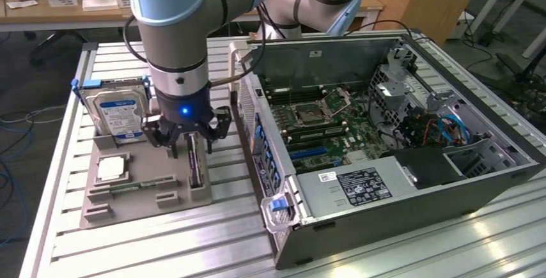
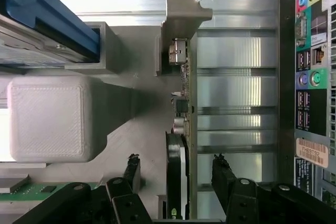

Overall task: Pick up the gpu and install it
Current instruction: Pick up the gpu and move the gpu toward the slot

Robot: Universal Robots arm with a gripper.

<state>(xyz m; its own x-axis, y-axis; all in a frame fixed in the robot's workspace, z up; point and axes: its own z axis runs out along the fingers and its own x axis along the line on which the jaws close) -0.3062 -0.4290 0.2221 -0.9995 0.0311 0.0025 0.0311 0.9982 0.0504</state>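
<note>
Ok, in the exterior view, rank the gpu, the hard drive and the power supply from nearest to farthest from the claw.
1. gpu: on edge in its holder, directly beneath the open claw.
2. hard drive: standing toward the exterior view's left of the claw.
3. power supply: inside the computer case, toward the exterior view's right.

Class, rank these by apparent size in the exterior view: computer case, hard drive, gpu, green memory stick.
1. computer case
2. hard drive
3. gpu, seen edge-on, and memory stick: both look like thin slivers, too alike to rank.
</note>
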